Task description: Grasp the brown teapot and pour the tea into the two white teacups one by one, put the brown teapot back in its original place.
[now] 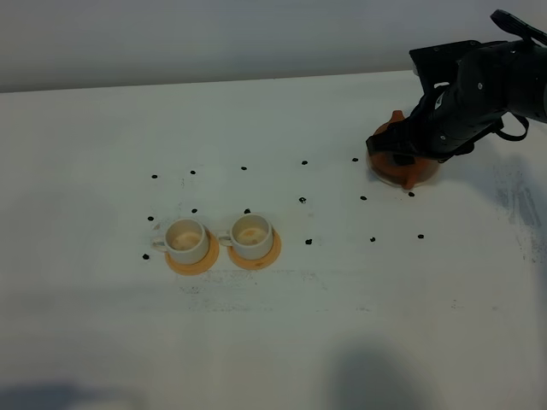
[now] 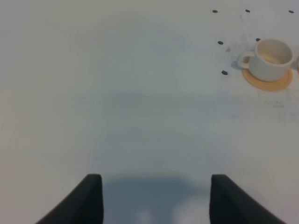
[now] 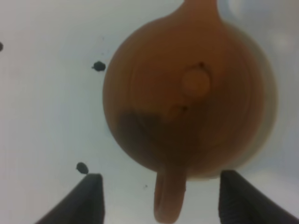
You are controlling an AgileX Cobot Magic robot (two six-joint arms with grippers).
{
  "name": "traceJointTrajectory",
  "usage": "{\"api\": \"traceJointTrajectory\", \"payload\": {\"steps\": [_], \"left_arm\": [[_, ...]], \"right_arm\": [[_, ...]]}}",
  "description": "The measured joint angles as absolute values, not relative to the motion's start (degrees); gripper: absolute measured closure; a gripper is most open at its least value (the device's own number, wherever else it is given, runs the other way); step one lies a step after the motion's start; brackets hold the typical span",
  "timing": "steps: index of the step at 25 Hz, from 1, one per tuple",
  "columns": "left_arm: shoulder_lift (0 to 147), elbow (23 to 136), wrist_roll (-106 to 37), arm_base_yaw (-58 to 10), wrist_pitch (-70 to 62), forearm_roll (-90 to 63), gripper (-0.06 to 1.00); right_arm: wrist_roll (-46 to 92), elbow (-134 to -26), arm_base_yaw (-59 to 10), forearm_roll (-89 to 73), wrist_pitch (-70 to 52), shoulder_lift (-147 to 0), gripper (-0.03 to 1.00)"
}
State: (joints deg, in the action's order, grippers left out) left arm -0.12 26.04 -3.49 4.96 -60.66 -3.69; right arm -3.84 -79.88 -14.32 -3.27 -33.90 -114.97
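The brown teapot point(image 3: 187, 98) sits on its pale saucer point(image 3: 272, 100), with the lid knob facing up. My right gripper point(image 3: 161, 200) is open straight above it. The teapot's straight handle point(image 3: 169, 198) lies between the two dark fingertips point(image 3: 88, 200), and neither touches it. In the exterior high view the right gripper point(image 1: 408, 145) covers most of the teapot point(image 1: 408, 173) at the far right. The two white teacups point(image 1: 185, 239) point(image 1: 250, 237) stand side by side at the front left, each on an orange coaster. My left gripper point(image 2: 156, 198) is open over bare table, and one teacup point(image 2: 271, 58) is in its view.
Small black dots point(image 1: 302, 200) mark the white table point(image 1: 325, 299) between the cups and the teapot. The orange coasters point(image 1: 190, 263) lie flat under the cups. The right arm's dark body point(image 1: 487, 81) reaches in from the far right corner.
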Motion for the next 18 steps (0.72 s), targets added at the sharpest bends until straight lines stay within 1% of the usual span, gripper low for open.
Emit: {"api": "traceJointTrajectory", "payload": {"steps": [18], "left_arm": [[-0.12,26.04,-3.49,4.96,-60.66,-3.69,0.44]], "right_arm": [[-3.48,-79.88,-13.15,-3.28,-34.01,-116.60,0.43]]}}
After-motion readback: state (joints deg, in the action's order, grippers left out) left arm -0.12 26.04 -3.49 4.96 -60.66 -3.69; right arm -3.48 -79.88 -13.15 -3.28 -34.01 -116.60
